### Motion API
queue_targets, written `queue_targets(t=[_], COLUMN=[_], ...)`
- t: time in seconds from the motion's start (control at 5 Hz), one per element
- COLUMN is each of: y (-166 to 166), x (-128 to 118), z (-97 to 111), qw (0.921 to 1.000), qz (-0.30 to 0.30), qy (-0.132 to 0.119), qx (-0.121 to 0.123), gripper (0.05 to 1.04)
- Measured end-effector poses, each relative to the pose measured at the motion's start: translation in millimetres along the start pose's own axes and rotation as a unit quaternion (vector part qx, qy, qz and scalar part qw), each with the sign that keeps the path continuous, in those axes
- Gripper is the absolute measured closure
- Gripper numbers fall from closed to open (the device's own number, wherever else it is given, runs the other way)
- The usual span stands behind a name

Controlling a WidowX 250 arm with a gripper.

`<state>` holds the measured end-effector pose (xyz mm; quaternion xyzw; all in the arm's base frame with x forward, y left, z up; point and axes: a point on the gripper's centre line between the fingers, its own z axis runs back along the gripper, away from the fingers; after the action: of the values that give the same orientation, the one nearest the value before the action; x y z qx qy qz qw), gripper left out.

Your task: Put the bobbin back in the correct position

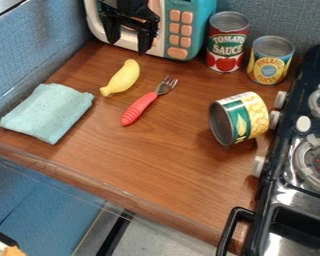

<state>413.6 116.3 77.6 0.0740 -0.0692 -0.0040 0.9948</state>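
Note:
My gripper (128, 44) hangs at the upper left, in front of the toy microwave, with its two black fingers apart and nothing between them. A can (240, 118) with a green, white and yellow label lies tipped on its side at the right of the wooden counter, close to the stove knobs. Its dark round end faces left. The gripper is well up and to the left of this can, not touching it.
Behind stand a teal and white microwave (183, 31), a tomato sauce can (227, 44) and a yellow-labelled can (270, 61). A banana (123, 77), a red-handled fork (140, 107) and a teal cloth (48, 112) lie leftward. A black stove (283, 195) borders the right.

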Motion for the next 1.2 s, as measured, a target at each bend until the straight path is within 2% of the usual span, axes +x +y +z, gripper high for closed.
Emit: queue_targets(t=[0.2,0.4,0.6,0.8,1.0,1.2], y=[-8,-49,-101,-138,-181,-195], x=[-7,1,8,6,3,3], z=[-21,-13,15,23,30,35], qw=[0.9996,0.9976,0.99,0.9814,0.9695,0.9647], qz=[-0.009,-0.065,-0.13,-0.176,-0.226,-0.241], qy=[0.025,0.007,-0.034,-0.047,-0.058,-0.066], qx=[-0.01,-0.024,-0.043,-0.059,-0.076,-0.083], gripper=[0.083,0.083,0.083,0.083,0.082,0.082])
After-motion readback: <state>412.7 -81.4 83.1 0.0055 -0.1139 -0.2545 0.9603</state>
